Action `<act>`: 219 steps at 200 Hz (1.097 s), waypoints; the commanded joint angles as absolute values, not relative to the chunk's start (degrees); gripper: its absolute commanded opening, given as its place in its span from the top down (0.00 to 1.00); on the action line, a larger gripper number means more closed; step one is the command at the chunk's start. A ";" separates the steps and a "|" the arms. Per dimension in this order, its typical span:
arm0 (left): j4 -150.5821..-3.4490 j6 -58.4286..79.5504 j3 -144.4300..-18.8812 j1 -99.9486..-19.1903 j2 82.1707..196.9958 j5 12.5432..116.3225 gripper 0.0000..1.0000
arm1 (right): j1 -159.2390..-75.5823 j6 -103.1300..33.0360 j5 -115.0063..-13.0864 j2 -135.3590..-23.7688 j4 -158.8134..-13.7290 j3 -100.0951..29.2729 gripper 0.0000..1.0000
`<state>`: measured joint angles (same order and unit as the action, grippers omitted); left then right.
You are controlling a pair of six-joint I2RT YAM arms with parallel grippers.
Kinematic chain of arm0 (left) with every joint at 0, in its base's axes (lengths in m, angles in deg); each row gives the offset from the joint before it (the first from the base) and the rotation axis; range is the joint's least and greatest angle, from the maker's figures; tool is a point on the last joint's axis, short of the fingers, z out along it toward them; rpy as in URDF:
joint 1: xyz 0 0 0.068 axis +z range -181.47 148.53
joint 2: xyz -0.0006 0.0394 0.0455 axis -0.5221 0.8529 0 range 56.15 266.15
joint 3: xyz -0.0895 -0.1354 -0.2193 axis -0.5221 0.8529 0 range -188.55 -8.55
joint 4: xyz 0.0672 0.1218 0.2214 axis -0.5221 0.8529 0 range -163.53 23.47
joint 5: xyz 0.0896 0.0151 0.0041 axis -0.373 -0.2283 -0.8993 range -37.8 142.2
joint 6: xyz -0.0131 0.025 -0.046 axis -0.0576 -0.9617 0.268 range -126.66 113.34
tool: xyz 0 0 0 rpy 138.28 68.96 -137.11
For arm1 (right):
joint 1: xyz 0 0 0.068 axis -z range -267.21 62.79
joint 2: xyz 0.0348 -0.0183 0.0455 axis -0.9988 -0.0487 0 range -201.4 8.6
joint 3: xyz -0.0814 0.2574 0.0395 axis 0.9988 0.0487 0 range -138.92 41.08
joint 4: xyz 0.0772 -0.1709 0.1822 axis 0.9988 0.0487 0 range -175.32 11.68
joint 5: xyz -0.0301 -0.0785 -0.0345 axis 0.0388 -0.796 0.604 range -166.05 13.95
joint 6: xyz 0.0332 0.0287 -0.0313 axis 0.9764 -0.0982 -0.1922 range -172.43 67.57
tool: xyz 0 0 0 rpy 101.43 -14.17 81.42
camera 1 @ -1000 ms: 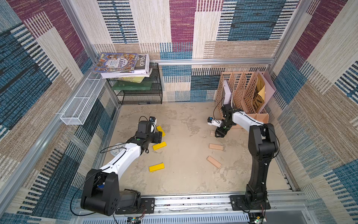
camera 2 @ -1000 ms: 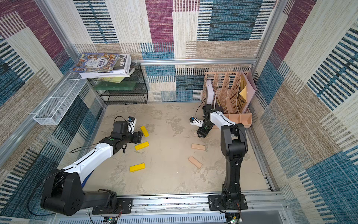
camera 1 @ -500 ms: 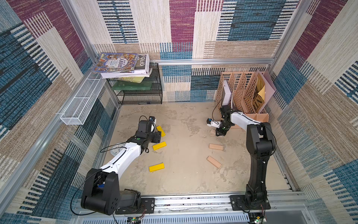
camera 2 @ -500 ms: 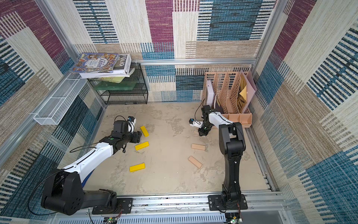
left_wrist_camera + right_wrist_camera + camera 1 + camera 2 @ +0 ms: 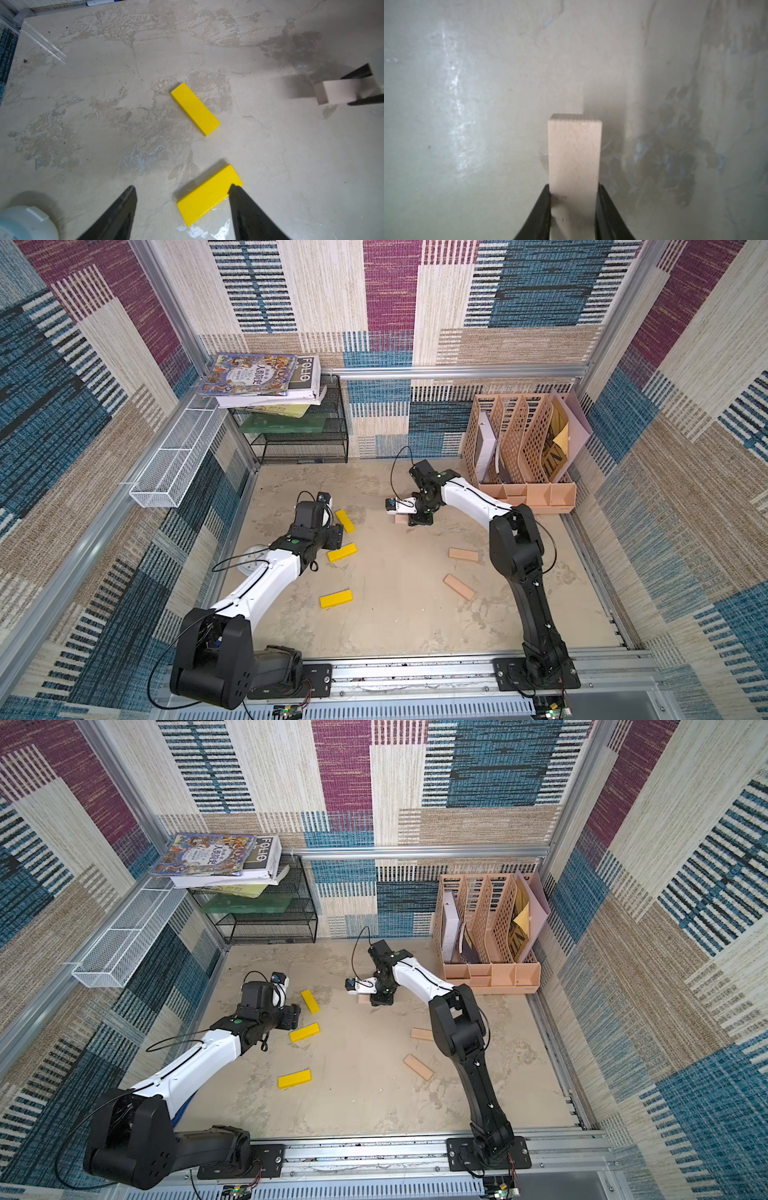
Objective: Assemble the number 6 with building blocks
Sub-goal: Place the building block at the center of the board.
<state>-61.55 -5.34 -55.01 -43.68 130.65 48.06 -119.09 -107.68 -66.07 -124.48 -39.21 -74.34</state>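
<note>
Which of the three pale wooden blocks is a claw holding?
The tan block farthest back, pinched in the right claw; the middle tan block and the nearest tan block lie free on the table.

**YAM pair: white links, blk joints**

Both arms sit on blk base plates (image 5: 536,676) w/ silver screws, on the alu rail (image 5: 415,672). Left arm (image 5: 262,576) & right arm (image 5: 473,499): blk shoulders nearest rail, white links beyond. Green dot (image 5: 295,541) on left wrist housing, far from rail. Thin blk cables loop off each. Left gripper (image 5: 181,186): blk tapered fingers (image 5: 118,212).
</note>
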 commanded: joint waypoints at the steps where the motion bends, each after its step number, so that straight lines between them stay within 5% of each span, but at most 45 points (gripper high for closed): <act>1: -60.21 -5.23 -54.12 -43.58 128.59 46.41 0.27 | -120.32 -110.72 -63.66 -126.78 -38.70 -78.22 0.86; 107: -57.24 -3.67 -52.99 -43.60 125.08 44.69 0.28 | -120.52 -110.61 -64.00 -127.63 -39.53 -75.32 0.74; 190: -56.24 -3.76 -54.70 -43.60 126.99 44.23 0.27 | -120.18 -108.13 -66.09 -128.02 -40.89 -75.24 0.39; 219: -56.21 -3.76 -55.87 -43.60 127.98 44.21 0.27 | -120.09 -106.14 -65.82 -127.50 -41.05 -76.41 0.38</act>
<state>-56.34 -3.89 -54.77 -43.66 127.31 44.50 -120.20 -108.35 -65.98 -128.06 -40.28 -75.49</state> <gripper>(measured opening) 0.730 0.622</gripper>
